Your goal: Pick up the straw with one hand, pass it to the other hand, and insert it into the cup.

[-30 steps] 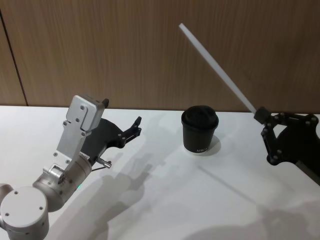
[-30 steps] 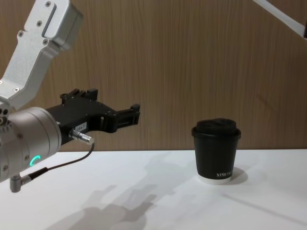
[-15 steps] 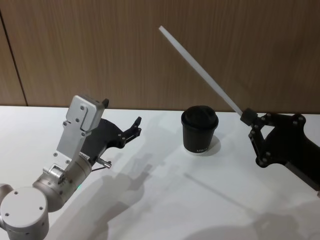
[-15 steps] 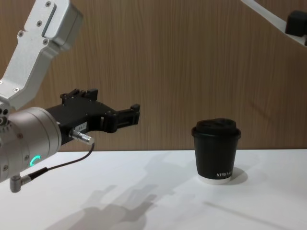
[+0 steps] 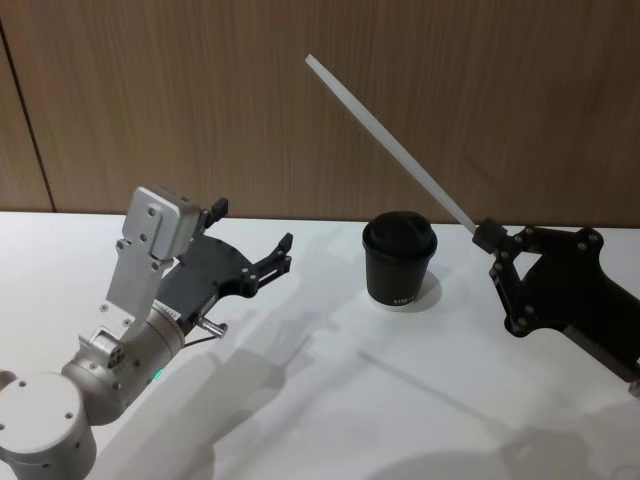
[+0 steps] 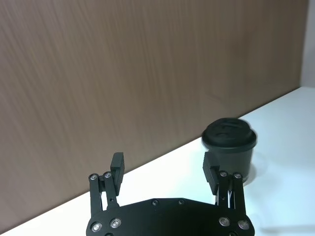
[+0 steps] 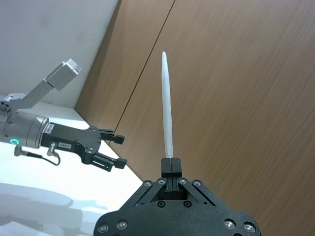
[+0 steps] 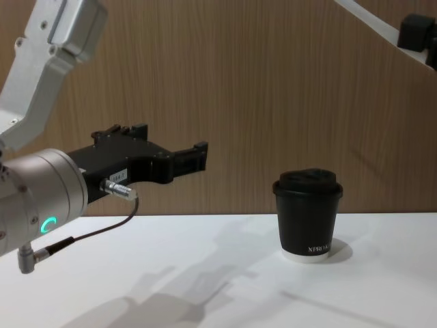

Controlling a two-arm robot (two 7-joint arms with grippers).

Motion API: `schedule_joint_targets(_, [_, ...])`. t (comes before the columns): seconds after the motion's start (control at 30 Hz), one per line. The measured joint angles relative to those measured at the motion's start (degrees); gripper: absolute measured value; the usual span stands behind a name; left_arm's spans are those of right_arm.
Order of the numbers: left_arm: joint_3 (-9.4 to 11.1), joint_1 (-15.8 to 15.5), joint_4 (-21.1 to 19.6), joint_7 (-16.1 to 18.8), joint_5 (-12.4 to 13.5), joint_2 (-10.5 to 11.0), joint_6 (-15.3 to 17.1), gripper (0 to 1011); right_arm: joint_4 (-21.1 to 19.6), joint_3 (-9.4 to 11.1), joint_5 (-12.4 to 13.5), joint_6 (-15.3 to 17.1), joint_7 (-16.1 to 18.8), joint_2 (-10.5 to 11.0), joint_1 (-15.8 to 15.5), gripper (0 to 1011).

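Note:
The long white straw (image 5: 390, 140) is held up in the air by its lower end, slanting up and to the left over the cup. My right gripper (image 5: 487, 236), plain black and blocky, is shut on that end just right of the cup and above the table; its wrist view has the straw (image 7: 167, 108) rising from the closed fingertips (image 7: 171, 164). The black lidded cup (image 5: 399, 260) stands upright on the white table. My left gripper (image 5: 252, 222), with silver wrist and green light, hovers open left of the cup and faces the cup (image 6: 230, 150).
The white table (image 5: 330, 400) stretches in front of a brown wood-panel wall. A thin black cable (image 8: 89, 232) hangs under the left wrist. The left arm's silver links (image 5: 150, 250) rise at the lower left.
My right gripper has carried the straw leftward, closer to the cup. My left gripper has risen a little and shifted slightly toward the cup, still open.

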Motion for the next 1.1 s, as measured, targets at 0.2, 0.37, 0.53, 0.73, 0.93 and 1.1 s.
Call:
schedule_joint_targets(0.2, [-0.5, 0.3, -0.4, -3.4, -3.1, 0.0, -1.0, 1003, 0.0, -0.1, 0.1, 0.0, 0.1, 0.0, 0.1, 0])
schedule_joint_targets(0.37, [-1.0, 0.6, -0.8, -7.5, -6.2, 0.1, -1.8, 1003, 0.0, -0.2, 0.1, -0.1, 0.1, 0.1, 0.1, 0])
schedule_joint_targets(0.53, [-1.3, 0.8, -1.0, -11.2, -9.3, 0.2, -2.4, 1003, 0.0, -0.2, 0.1, -0.1, 0.2, 0.1, 0.2, 0])
schedule_joint_targets(0.73, [-1.8, 0.8, -1.0, -16.6, -14.0, 0.1, -3.3, 1003, 0.0, -0.2, 0.1, -0.1, 0.2, 0.1, 0.2, 0])
schedule_joint_targets(0.93, [-2.3, 0.6, -0.3, -21.9, -18.9, -0.4, -4.3, 1003, 0.0, -0.3, 0.1, -0.1, 0.2, 0.1, 0.2, 0])
schedule_joint_targets(1.1, [-2.5, 0.1, 0.7, -26.6, -23.2, -1.2, -5.5, 1003, 0.0, -0.3, 0.1, -0.1, 0.2, 0.1, 0.2, 0])
